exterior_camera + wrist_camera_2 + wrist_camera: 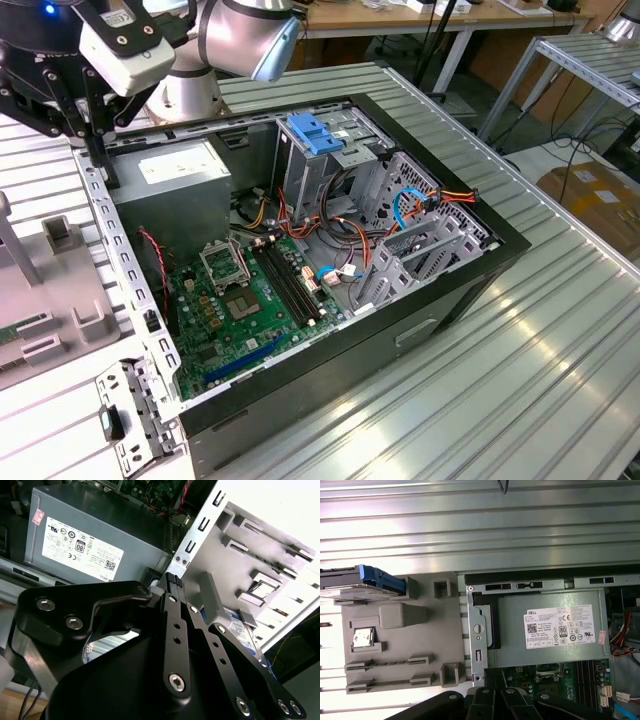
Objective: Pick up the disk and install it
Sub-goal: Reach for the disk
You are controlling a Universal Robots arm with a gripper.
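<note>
I record bright, even overhead light in the exterior view, with a soft sheen on the ribbed table (560, 340) at lower right and shade inside the computer case (400, 350), while in both wrist views pale surfaces glare white and the gripper (173, 580) reads dark.

In the exterior view the case (440, 320) lies on the bench (560, 330), power supply (175, 195) in its 10 o'clock corner, motherboard (250, 310) at 6 o'clock from that. A tray (70, 300) sits at the case's 9 o'clock; the disk (355, 582) rests on its corner.
</note>
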